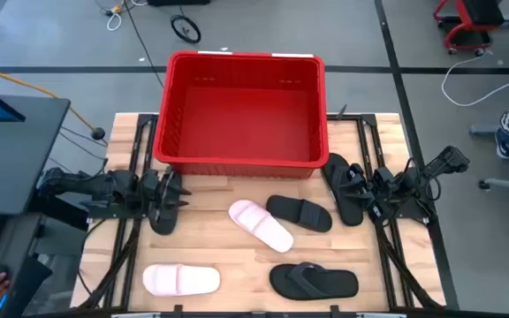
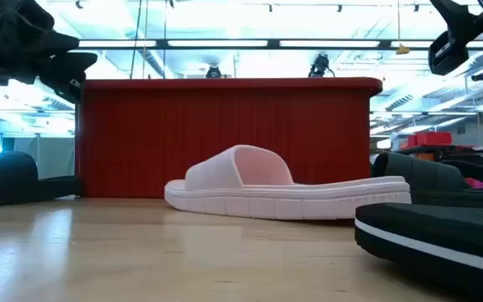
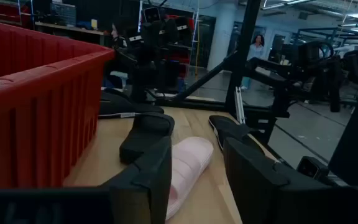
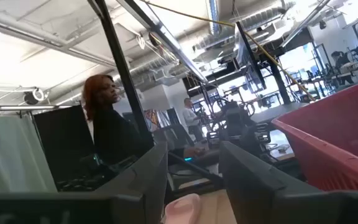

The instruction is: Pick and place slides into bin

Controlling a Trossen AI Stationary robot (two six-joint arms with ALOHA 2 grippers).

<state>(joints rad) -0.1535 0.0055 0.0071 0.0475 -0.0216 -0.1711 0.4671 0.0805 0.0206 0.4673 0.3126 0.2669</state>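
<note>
Both sets of jaws are seen partly open and empty: the left gripper (image 1: 168, 201) at the bench's (image 1: 237, 276) left edge, the right gripper (image 1: 360, 192) opposite. Between them, pink and black slides (image 1: 261, 224) are scattered before the empty red bin (image 1: 244, 160).

Grey concrete floor (image 1: 78, 35) around pale wood tabletop (image 1: 237, 256). Red office chair (image 1: 471, 22) at far corner; white cable (image 1: 475, 75) looped beside it. Ceiling strip lights (image 2: 225, 42) overhead. Exposed ducts (image 4: 229, 43). Person seated (image 4: 110, 127) at monitor (image 4: 64, 146).
</note>
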